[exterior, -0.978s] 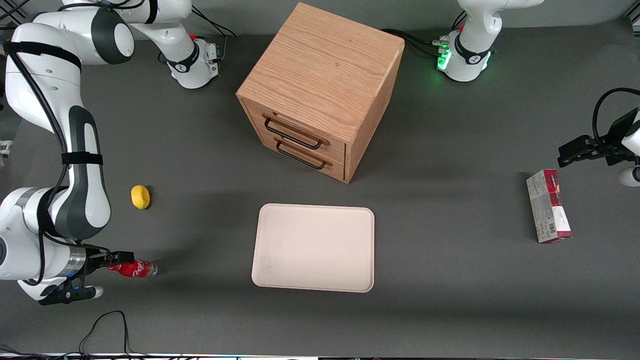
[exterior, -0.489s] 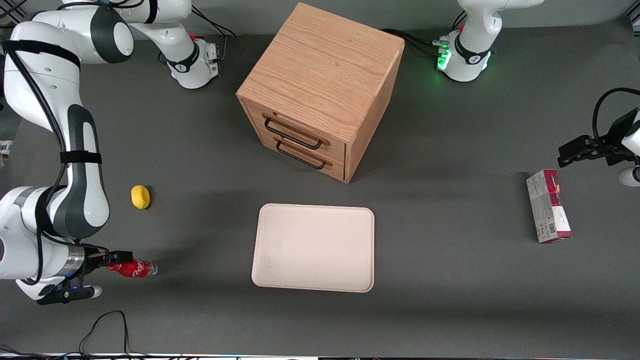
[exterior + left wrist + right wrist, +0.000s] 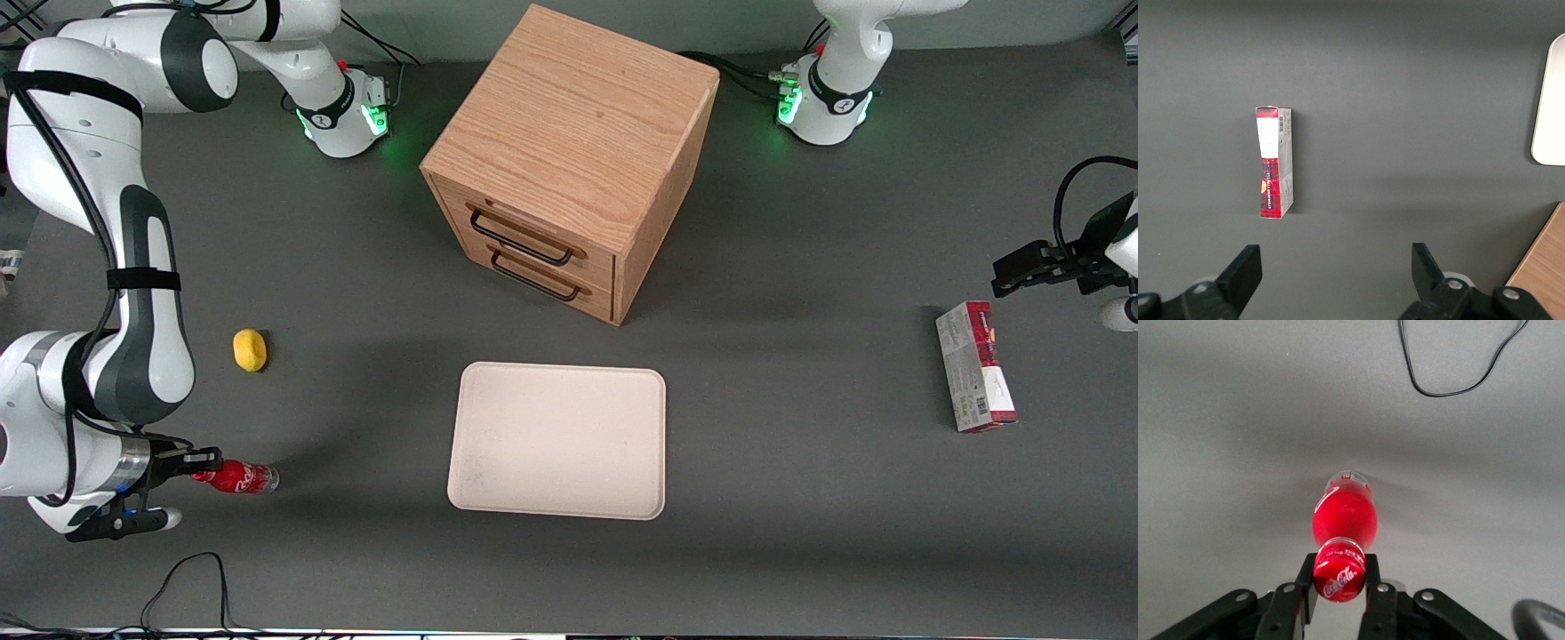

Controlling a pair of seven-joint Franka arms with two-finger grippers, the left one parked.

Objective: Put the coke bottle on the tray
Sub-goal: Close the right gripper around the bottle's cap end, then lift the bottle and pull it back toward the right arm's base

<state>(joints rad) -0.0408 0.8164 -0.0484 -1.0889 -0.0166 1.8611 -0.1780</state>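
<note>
The coke bottle (image 3: 238, 477) is small and red and stands upright near the working arm's end of the table. In the right wrist view the bottle (image 3: 1343, 513) points away from the camera, clear base farthest. My right gripper (image 3: 201, 462) is shut on its red cap, and its fingers (image 3: 1306, 577) press both sides of the cap with the gripper (image 3: 1339, 572) centred on it. The cream-white tray (image 3: 556, 440) lies flat mid-table, well apart from the bottle. Its edge shows in the left wrist view (image 3: 1551, 100).
A wooden drawer cabinet (image 3: 569, 160) stands farther from the front camera than the tray. A yellow lemon (image 3: 250, 349) lies near the bottle. A red-and-grey carton (image 3: 975, 378) lies toward the parked arm's end, and the carton also shows in the left wrist view (image 3: 1275, 163). A black cable (image 3: 1451, 367) loops on the table near the bottle.
The gripper and bottle have hardly moved. The light at the working arm's base has turned green.
</note>
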